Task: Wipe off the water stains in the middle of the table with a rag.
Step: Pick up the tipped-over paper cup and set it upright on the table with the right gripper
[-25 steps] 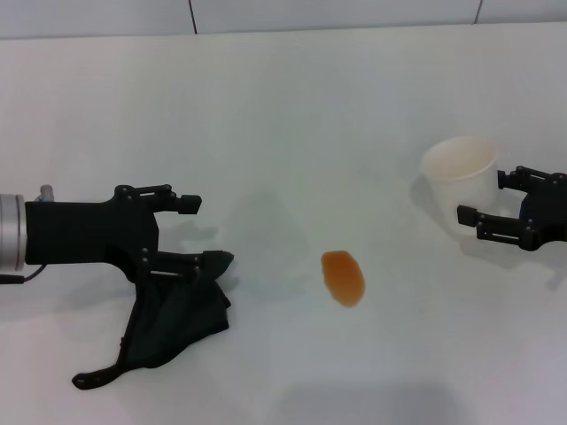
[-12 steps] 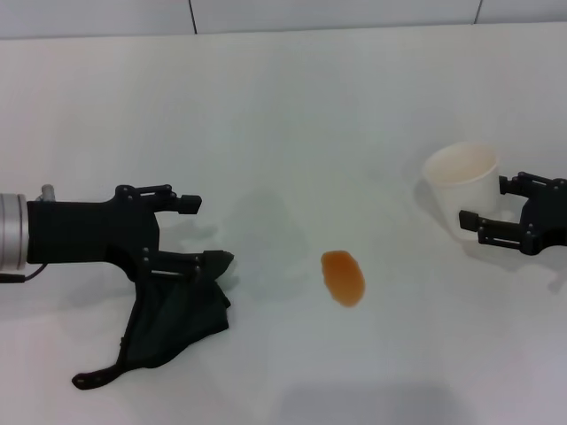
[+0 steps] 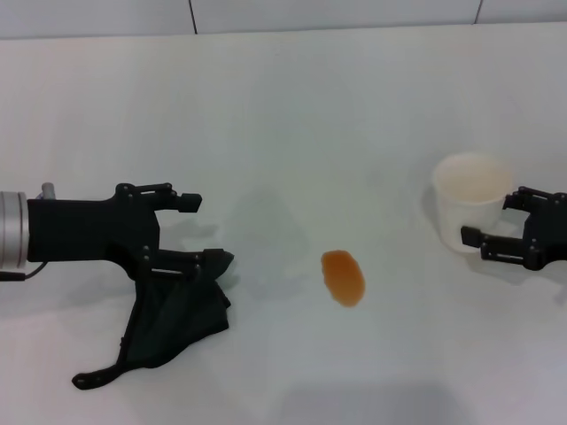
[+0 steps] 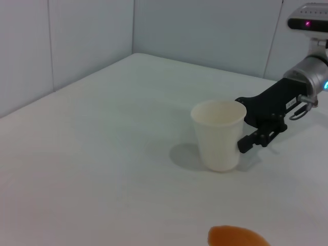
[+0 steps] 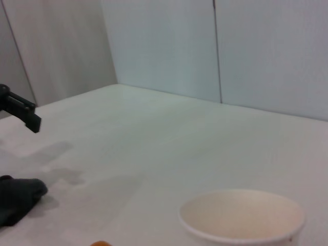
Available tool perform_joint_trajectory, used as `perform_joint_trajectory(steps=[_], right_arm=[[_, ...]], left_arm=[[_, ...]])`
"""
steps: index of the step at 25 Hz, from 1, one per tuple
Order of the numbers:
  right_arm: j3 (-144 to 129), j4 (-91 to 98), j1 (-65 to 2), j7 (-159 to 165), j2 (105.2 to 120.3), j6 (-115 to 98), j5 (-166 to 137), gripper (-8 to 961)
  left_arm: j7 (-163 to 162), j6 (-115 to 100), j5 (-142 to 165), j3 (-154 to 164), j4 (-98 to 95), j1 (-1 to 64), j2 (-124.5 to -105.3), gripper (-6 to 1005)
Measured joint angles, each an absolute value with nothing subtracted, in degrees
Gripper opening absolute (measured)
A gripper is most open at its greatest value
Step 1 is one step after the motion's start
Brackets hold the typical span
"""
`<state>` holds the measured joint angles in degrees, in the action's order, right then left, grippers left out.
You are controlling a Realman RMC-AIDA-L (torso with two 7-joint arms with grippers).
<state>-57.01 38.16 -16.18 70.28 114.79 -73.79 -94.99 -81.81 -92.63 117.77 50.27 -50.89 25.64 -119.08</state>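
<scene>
mostly the scene is table: a broad, plain white matte surface that fills the head view, meeting pale grey wall panels along its far edge. the wrist views show those same panels rising on two sides, with thin vertical seams between them and a corner where they join.

near the middle of the table sits the water stain, a single small glossy orange-amber oval blot with a faint tail at its near end; its edge also shows low in the left wrist view.

well to the left of the blot, the left gripper reaches in low over the table with its fingers spread apart. the rag, a dark charcoal cloth with wrinkled folds, lies bunched below the lower finger and rests on the table, its thin tail-like corner trailing toward the near left edge. that finger does not pinch the cloth; the upper finger is clear of it.

on the right side stands a whitish paper cup, upright and empty-looking. the right gripper is just beside it, fingers parted with the cup's side between their tips, holding the cup
</scene>
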Motion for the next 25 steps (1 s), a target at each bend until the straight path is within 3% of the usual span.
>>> perform_joint_trajectory(steps=[14, 25], right_arm=[[-56.5, 38.8, -15.8, 75.3, 113.8, -75.2, -99.3, 780], [-55.9, 40.6, -14.3, 75.9, 113.3, -75.4, -99.5, 854]], left_arm=[[-81.8, -92.7, 117.8, 50.3, -50.9, 26.0, -119.09, 861], [-81.8, -92.7, 117.7, 50.3, -50.9, 26.1, -119.09, 861]])
